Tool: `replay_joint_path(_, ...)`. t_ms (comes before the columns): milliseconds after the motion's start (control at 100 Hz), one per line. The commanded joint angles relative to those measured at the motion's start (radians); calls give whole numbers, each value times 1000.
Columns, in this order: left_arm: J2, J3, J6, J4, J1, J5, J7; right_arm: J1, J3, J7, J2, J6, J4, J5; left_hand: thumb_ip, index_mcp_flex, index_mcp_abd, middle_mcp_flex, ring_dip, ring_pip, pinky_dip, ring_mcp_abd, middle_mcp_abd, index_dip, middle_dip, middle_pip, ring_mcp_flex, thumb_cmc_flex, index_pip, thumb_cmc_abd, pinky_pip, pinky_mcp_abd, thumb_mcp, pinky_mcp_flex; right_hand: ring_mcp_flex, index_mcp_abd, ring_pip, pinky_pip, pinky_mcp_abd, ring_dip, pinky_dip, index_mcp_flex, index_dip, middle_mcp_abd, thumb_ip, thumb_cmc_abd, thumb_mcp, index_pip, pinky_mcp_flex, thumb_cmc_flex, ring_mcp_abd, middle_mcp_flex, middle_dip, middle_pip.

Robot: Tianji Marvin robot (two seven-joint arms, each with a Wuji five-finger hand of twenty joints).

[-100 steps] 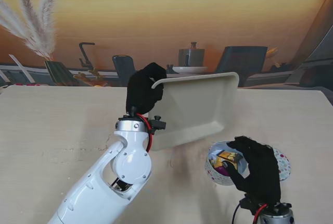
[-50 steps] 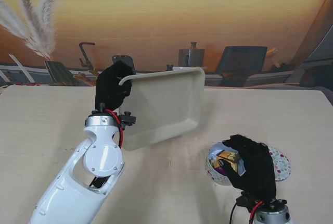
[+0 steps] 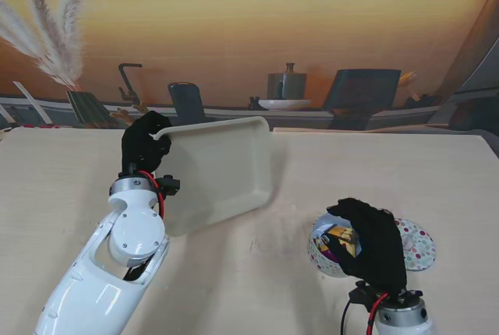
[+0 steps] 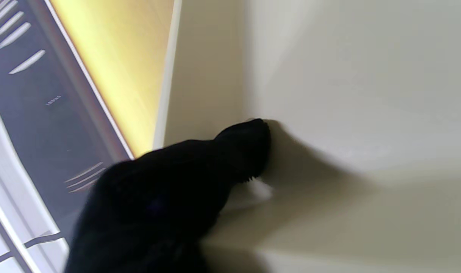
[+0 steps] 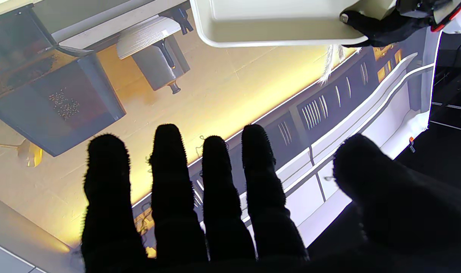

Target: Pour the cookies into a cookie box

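The left hand [image 3: 144, 144] grips the corner of the tilted cream tray [image 3: 222, 171], fingers closed on its rim. The right hand [image 3: 370, 245] is held up in front of the cookie box [image 3: 343, 245], fingers spread in the right wrist view; whether it grips, I cannot tell. The tray, pinched at one corner, could slip and knock the worktop [image 3: 374, 171]. Only the stand view shows cookies inside the box.
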Motion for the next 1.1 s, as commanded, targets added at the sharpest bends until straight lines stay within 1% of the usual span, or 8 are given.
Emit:
replay_joint_path(0,-8,-7,12,14,9,-13,-12,4,-6,20,-2,-3,0,1,78,27,-10,100,16,178,0,-46,-89,-6,29,158,99,69,34,103,60,12,134,7,-21,1,-6,-4,14,8,-9,2,-3,7,0,2,15,-19,-14,-25,35,-1,0,-6)
replay_joint_path(330,-27,-14,61,109,-13,-91,4,14,-14,38,0,-2,5,5,74,24,-3,97,19,179,9,-36,-83,-8,30,153,94,74,28,102,64,12,129,-1,-20,1,-6,-4,14,7,-9,1,-3,6,0,3,14,-19,-13,-24,34,-1,0,-5)
replay_joint_path(450,-25,-21,138,138,-27,-103,-37,18,-17,45,0,-2,7,8,68,23,4,92,22,178,16,-26,-76,-11,31,149,85,81,21,105,64,12,121,-17,-20,0,-6,-5,14,8,-10,2,-2,6,0,2,13,-18,-14,-25,33,0,0,-5)
replay_joint_path(530,-24,-22,165,168,-40,-103,-55,21,-19,49,1,-1,9,8,69,23,4,93,21,178,18,-30,-80,-12,30,148,88,79,20,107,64,12,121,-16,-21,0,-6,-4,15,7,-10,1,-2,5,1,2,14,-18,-14,-23,33,-1,-1,-6)
replay_joint_path(590,-28,-27,176,184,-47,-141,-62,24,-20,52,1,0,10,9,69,21,4,90,20,176,18,-30,-80,-13,30,146,82,80,16,111,60,12,116,-21,-20,1,-6,-3,14,7,-9,2,-2,6,0,2,14,-18,-13,-24,34,-1,-1,-6)
replay_joint_path(670,-35,-32,161,214,-57,-195,-59,24,-20,62,1,-2,10,12,56,18,16,77,36,163,27,-7,-65,-20,37,136,58,103,1,118,43,12,84,-54,-23,1,-7,-3,13,7,-10,-3,-3,5,0,5,12,-19,-12,-23,33,-6,0,-6)
replay_joint_path(800,-43,-23,127,278,-78,-207,-38,26,-21,64,2,2,11,11,61,19,11,81,36,166,37,-15,-72,-20,36,135,65,96,-1,119,43,12,88,-50,-21,0,-6,-4,16,8,-10,-2,-2,5,1,4,10,-18,-11,-23,33,-4,0,-4)
replay_joint_path(1090,-64,-13,150,400,-124,-223,-7,38,-29,81,3,8,18,18,59,15,16,72,39,161,42,-4,-66,-28,29,125,52,97,-18,126,26,12,78,-72,-22,-1,-6,-3,17,8,-10,0,-2,4,1,4,10,-18,-13,-23,32,-3,0,-5)
